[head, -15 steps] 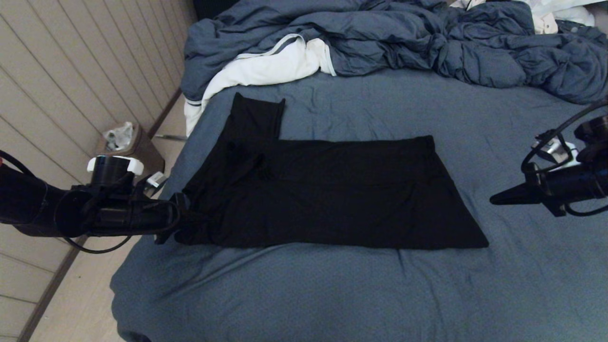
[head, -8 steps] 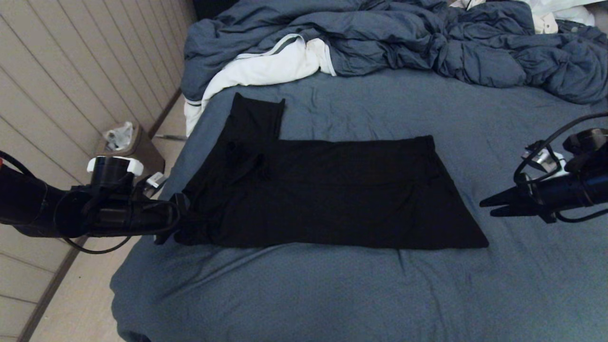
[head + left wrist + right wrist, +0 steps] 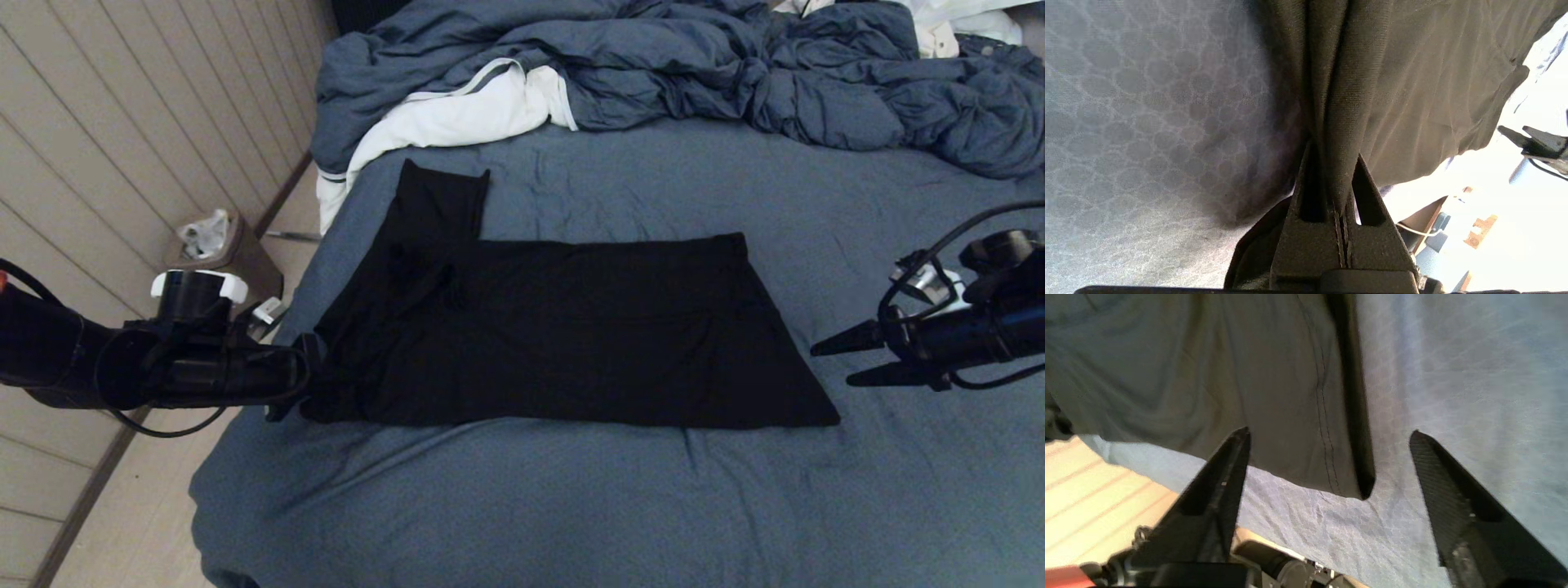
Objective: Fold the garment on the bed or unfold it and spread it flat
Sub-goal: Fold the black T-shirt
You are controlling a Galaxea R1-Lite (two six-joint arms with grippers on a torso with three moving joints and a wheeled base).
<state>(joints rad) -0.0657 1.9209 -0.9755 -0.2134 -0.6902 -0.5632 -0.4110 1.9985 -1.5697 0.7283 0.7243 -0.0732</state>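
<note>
The garment (image 3: 571,327), a black T-shirt folded lengthwise with its plain side up, lies flat across the bed (image 3: 571,506); one sleeve (image 3: 441,200) sticks out toward the far left. My left gripper (image 3: 314,385) is at the shirt's near left corner, shut on a pinched fold of the garment (image 3: 1412,81), with black cloth running up between the left gripper (image 3: 1335,163) tips. My right gripper (image 3: 829,363) hovers open just right of the shirt's right edge, holding nothing. In the right wrist view the right gripper (image 3: 1329,433) frames the hemmed corner of the garment (image 3: 1274,375) on the sheet (image 3: 1453,375).
A crumpled blue-grey duvet (image 3: 735,73) and a white cloth with a striped edge (image 3: 457,114) lie at the bed's far end. Left of the bed are bare floor, a small bin (image 3: 216,245) and a panelled wall (image 3: 98,122).
My right gripper has opened from shut and moved left and down toward the shirt's right edge. The left gripper and the shirt have stayed put.
</note>
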